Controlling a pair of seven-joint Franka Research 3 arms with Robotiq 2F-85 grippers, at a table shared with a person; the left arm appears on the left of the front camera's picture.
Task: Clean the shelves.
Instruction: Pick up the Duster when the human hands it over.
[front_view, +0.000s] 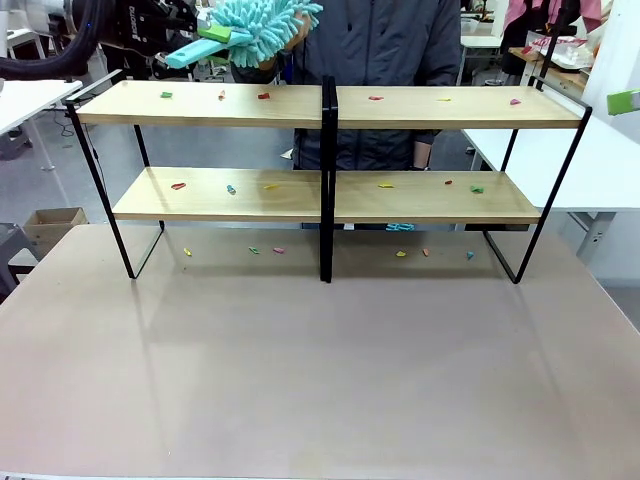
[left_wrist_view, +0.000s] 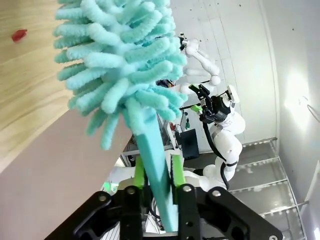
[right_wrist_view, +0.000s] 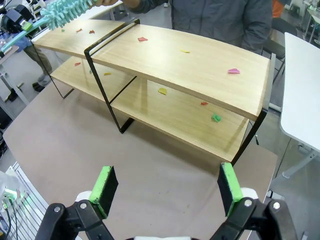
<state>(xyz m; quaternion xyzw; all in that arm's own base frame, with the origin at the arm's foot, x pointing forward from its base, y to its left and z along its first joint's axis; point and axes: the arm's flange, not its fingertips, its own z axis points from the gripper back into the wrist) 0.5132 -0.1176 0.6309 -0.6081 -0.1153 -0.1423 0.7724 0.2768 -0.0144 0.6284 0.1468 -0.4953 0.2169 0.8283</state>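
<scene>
Over the left end of the shelves (front_view: 330, 105), the left gripper (left_wrist_view: 156, 172) clamps the handle of a teal duster (left_wrist_view: 120, 65). The boards run nine-to-three, at five o'clock from it. Farther off, the right gripper (right_wrist_view: 166, 185) gapes.

A wide grey-brown bench (front_view: 320, 370) fills the foreground under soft, even light. A white table (front_view: 25, 100) stands off its left side and a second white table (front_view: 600, 165) off its right. The floor (front_view: 60, 185) around them is smooth and grey, with an open cardboard box (front_view: 52, 222) on it beside the bench's far left corner. The left wrist view shows a pale panelled surface (left_wrist_view: 240, 45) with a bright patch of light (left_wrist_view: 296, 100).
</scene>
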